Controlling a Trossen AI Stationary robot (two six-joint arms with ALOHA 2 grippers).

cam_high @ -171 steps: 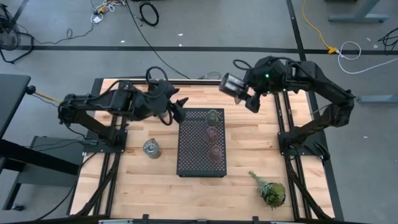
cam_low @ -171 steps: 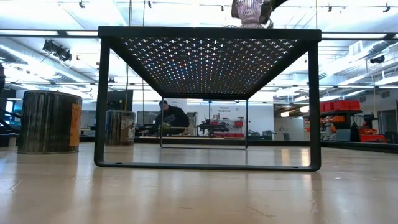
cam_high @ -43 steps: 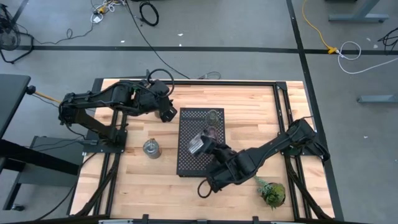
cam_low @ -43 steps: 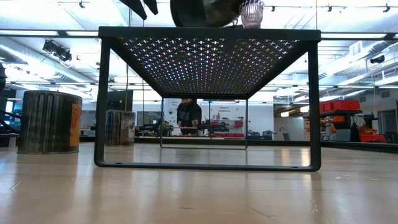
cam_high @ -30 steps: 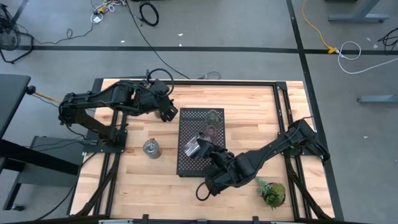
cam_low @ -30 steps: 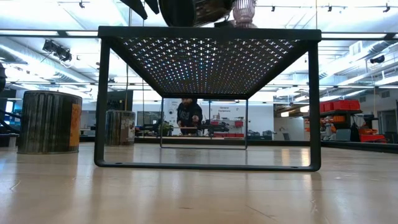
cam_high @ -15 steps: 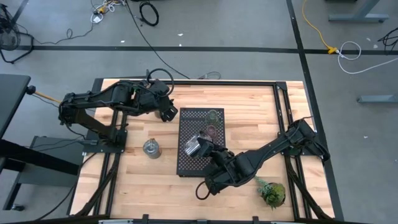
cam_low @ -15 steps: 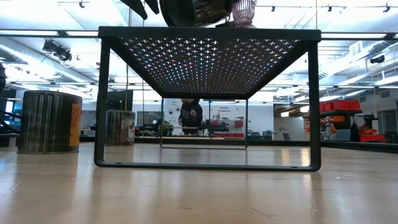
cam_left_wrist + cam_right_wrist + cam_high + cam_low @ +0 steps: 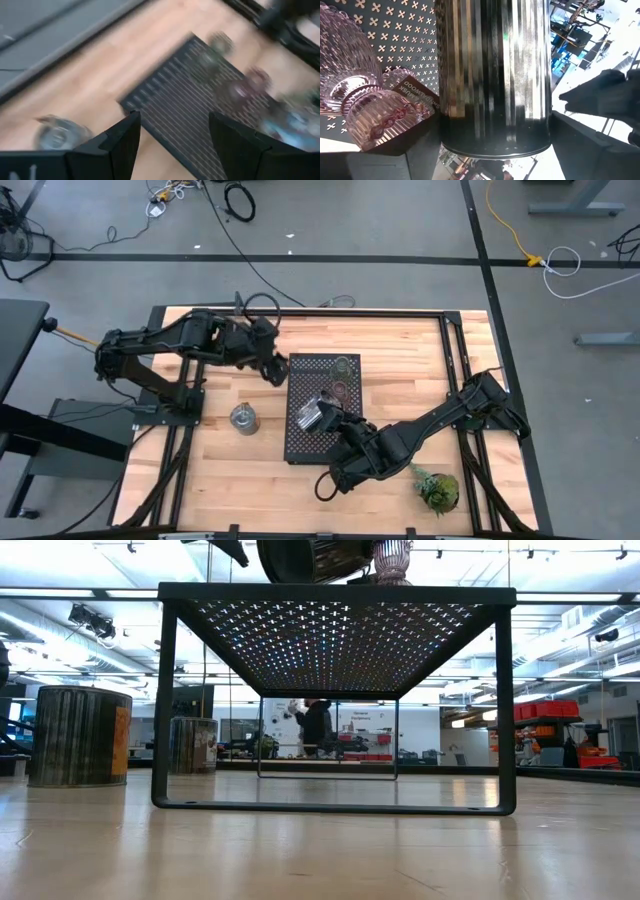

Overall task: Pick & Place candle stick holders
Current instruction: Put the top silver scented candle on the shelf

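High view: right tool [image 9: 322, 416] grasps silvery holder [image 9: 312, 415] above tray's [image 9: 300, 442] left edge

The high view looks straight down on the whole pale wooden worktop [image 9: 400, 370]. The low view sits at its surface, facing level beneath the black perforated rectangular tray [image 9: 335, 600] into the room. Both wrist views look closely at that tray [image 9: 190, 115] [image 9: 395, 30], which all four views share.
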